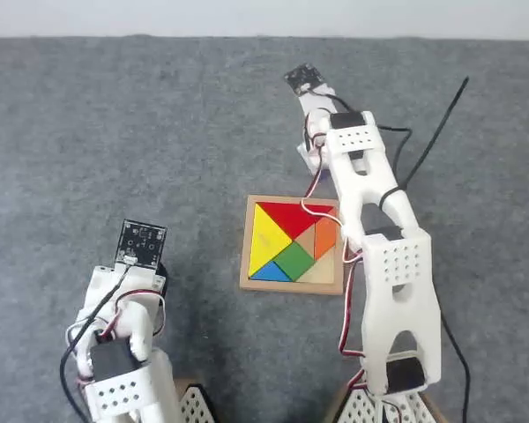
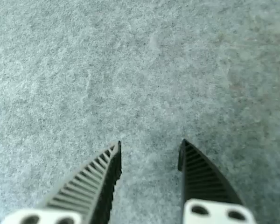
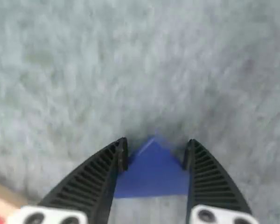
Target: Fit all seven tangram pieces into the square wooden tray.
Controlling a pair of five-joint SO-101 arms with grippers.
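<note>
The square wooden tray (image 1: 291, 288) lies mid-table. It holds a red triangle (image 1: 291, 217), a yellow triangle (image 1: 265, 240), a green square (image 1: 294, 260), an orange piece (image 1: 325, 237) and a small blue triangle (image 1: 269, 272). Bare wood shows at its near right corner. My right arm stretches past the tray's right side, and its gripper (image 1: 311, 150) is low over the carpet just past the far edge. In the right wrist view this gripper (image 3: 155, 147) is shut on a blue triangle (image 3: 153, 172), which fills the gap. My left gripper (image 2: 150, 149) stands open over bare carpet.
Grey carpet (image 1: 115, 132) covers the whole table. A corner of the tray (image 3: 0, 196) shows close beside the right gripper. My left arm (image 1: 128, 308) sits folded at the near left, well apart from the tray. Black cables (image 1: 428, 150) trail to the right.
</note>
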